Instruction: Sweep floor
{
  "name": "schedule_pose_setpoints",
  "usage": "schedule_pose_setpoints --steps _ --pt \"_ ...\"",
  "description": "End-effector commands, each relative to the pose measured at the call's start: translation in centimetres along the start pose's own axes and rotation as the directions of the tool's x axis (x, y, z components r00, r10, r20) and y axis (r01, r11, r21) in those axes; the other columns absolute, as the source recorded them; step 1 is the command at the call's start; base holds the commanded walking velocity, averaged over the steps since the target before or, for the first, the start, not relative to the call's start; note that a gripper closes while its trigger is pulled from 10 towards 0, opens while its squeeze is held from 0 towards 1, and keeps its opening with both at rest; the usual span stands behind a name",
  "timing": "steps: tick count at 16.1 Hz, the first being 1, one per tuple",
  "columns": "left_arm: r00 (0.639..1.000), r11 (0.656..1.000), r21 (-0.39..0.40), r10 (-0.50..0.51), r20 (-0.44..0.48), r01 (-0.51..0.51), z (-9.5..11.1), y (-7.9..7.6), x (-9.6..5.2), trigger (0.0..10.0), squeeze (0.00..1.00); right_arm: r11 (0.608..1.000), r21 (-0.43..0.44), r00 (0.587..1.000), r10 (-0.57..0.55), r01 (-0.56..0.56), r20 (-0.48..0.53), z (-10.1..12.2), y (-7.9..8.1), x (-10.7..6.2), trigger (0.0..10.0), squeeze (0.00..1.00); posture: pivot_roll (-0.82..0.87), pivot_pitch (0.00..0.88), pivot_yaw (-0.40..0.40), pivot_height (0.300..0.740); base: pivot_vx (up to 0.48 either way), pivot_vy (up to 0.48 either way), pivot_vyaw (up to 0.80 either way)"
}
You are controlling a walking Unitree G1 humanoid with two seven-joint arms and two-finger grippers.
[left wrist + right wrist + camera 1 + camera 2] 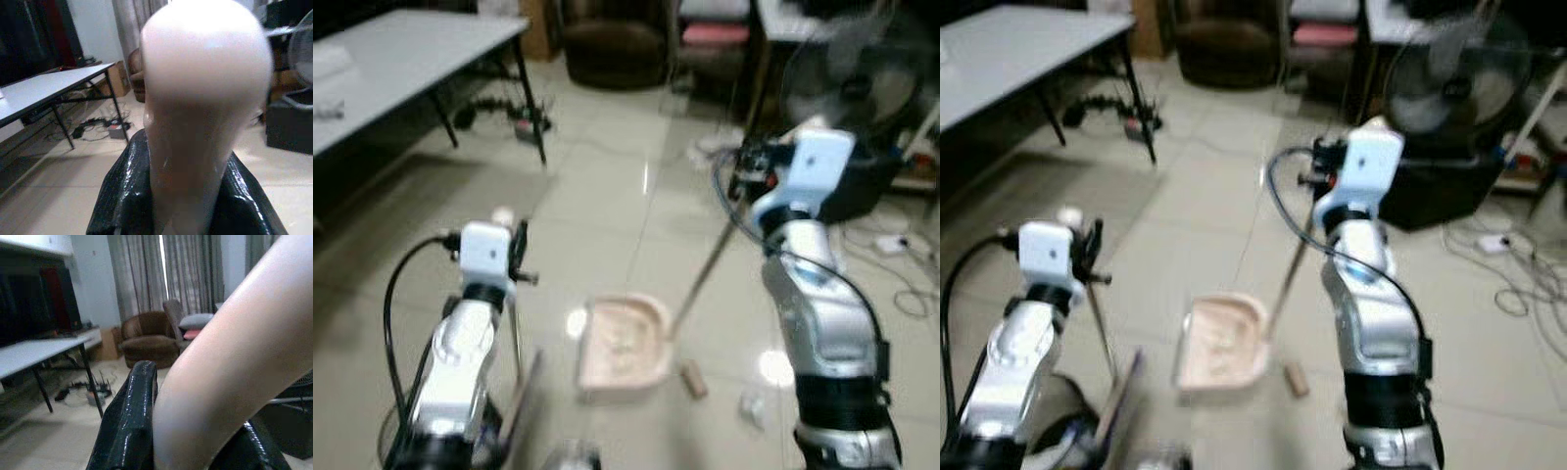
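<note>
Tiled floor (607,196); each pincer clamps a pale handle (195,122).

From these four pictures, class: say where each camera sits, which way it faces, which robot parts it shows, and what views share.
Left eye: on the head, looking down at the dustpan and the broom, both arms showing.
Right eye: beside it, same scene.
Left wrist: along the left gripper, shut on a pale handle; grey table beyond.
Right wrist: along the right gripper, shut on the dustpan's handle; brown armchair beyond.
Shared: table and armchair appear in all views.
</note>
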State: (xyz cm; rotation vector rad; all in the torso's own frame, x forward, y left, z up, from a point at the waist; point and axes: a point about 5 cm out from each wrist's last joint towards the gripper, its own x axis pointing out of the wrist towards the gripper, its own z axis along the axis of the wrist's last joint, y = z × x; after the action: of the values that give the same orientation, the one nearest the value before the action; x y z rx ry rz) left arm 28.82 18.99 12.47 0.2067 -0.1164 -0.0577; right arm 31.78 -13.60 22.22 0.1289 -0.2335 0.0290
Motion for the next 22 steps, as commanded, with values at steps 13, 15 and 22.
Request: schedule_pose_setpoints --steps 13,15,22 --pt "0.996 0.999 -0.011 -0.045 -0.083 0.044 0.0 -1.1 -0.9 10.0 0.00 0.999 0.045 0.999 0.021 -0.023 0.029 2.9 0.0 0.4 10.0 0.00 -0.08 0.000 0.075 0.740 0.000 -0.382 0.00" --pt "0.995 0.998 0.028 -0.053 -0.082 0.056 -0.2 -1.3 -1.2 10.0 0.00 0.998 0.024 0.998 0.059 -0.060 0.034 3.4 0.7 0.7 10.0 0.00 -0.08 0.000 0.074 0.740 0.000 0.000 0.80" --pt "0.993 0.997 0.056 -0.047 -0.105 0.053 -1.0 -1.5 -1.8 10.0 0.00 0.990 0.118 0.994 0.074 -0.083 0.077 4.8 2.1 2.1 10.0 0.00 -0.07 0.000 0.070 0.740 0.000 0.000 0.80"
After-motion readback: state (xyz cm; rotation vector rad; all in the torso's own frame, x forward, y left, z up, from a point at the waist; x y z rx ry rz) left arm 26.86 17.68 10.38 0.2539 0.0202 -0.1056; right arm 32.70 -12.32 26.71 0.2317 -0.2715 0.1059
